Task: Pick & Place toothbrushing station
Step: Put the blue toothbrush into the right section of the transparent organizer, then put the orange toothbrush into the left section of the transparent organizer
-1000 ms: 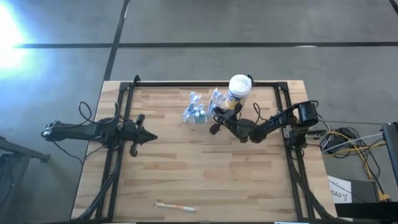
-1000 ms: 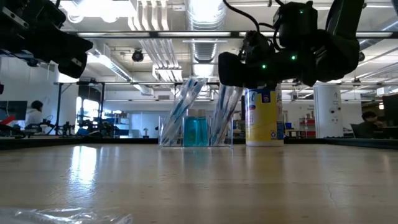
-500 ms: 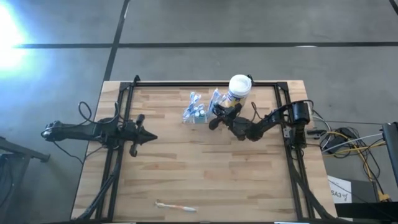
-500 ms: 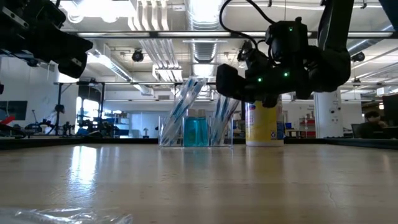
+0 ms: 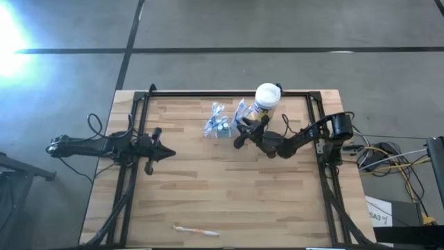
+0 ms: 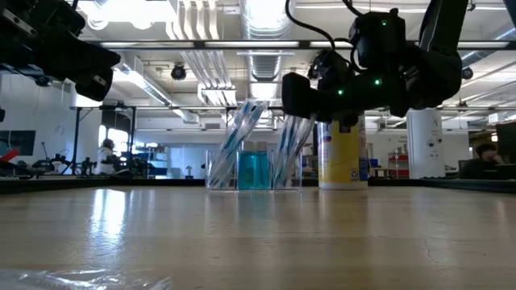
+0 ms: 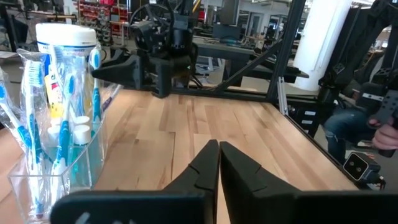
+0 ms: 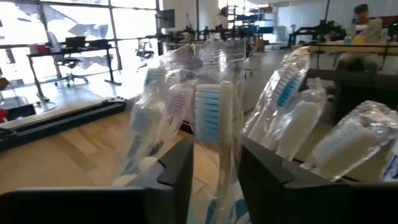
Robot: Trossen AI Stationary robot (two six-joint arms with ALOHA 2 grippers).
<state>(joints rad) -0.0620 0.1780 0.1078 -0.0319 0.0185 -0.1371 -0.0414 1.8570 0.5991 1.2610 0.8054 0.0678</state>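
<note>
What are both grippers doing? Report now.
Left gripper: shut, empty, waiting over the table's left side.
Right gripper: open, fingers straddling the toothbrushing station, not gripping.

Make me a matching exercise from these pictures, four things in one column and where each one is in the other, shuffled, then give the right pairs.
1. clear holder
2. white canister
3. loose toothbrush
4. left gripper

A. alone by the table's near edge
B. far edge, beside the clear holder
C. over the left side, jaws shut
D. just ahead of the right gripper

Pairs: 1-D, 2-B, 3-A, 4-C
</note>
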